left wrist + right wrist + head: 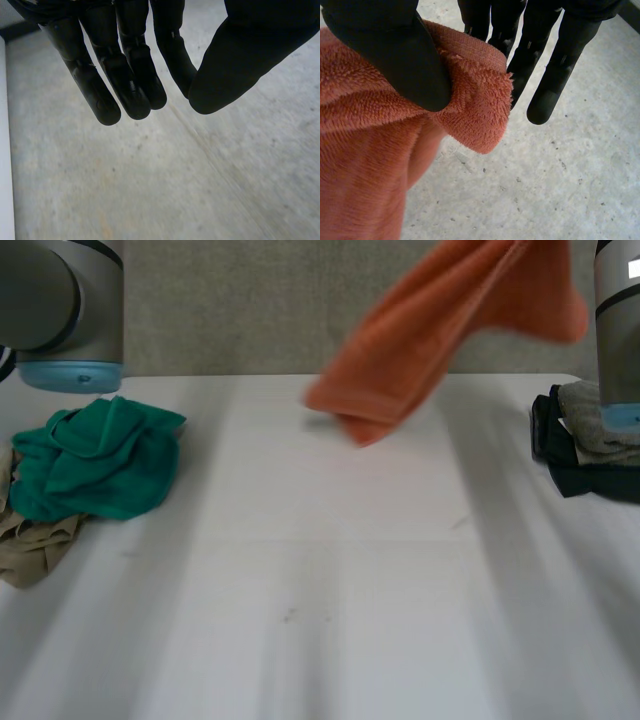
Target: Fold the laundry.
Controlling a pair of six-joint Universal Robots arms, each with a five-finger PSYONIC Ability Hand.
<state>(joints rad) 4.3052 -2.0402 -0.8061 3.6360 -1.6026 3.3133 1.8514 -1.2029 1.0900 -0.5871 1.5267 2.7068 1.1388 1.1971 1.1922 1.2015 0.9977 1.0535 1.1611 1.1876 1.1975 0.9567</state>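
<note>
Robotics lab workbench: a bare white table (320,620), with the robot's grey left arm (60,300) and right arm (618,330) over its far corners. A grey carpet-like surface (230,310) lies behind the table. On the table, a green cloth heap (100,455) sits at the left end and a dark clothes pile (585,465) at the right end. An orange towel (440,320) hangs above its far edge.
</note>
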